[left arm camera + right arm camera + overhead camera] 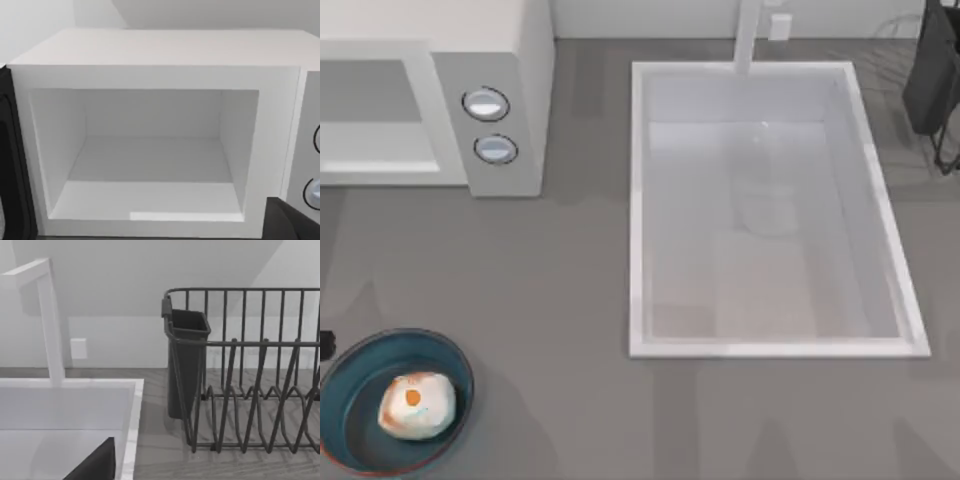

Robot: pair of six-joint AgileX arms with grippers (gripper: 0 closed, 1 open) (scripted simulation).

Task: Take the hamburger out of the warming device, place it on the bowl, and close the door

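The hamburger [416, 405], a cream-white lump with an orange spot, lies inside the dark teal bowl [350, 385] at the table's front left. The white warming device [525, 60] stands at the back left, and its cavity [150, 160] is open and bare. The door [9, 170] is swung open and shows as a dark edge beside the cavity. My left gripper [292, 220] faces the cavity from the front and holds nothing I can see. My right gripper [95, 465] is in front of the sink and the dish rack.
A large white sink [640, 200] with a faucet [748, 35] takes up the middle and right of the table. A dark wire dish rack [250, 375] with a cutlery cup [187, 355] stands at the back right. Bare grey counter lies between the bowl and the sink.
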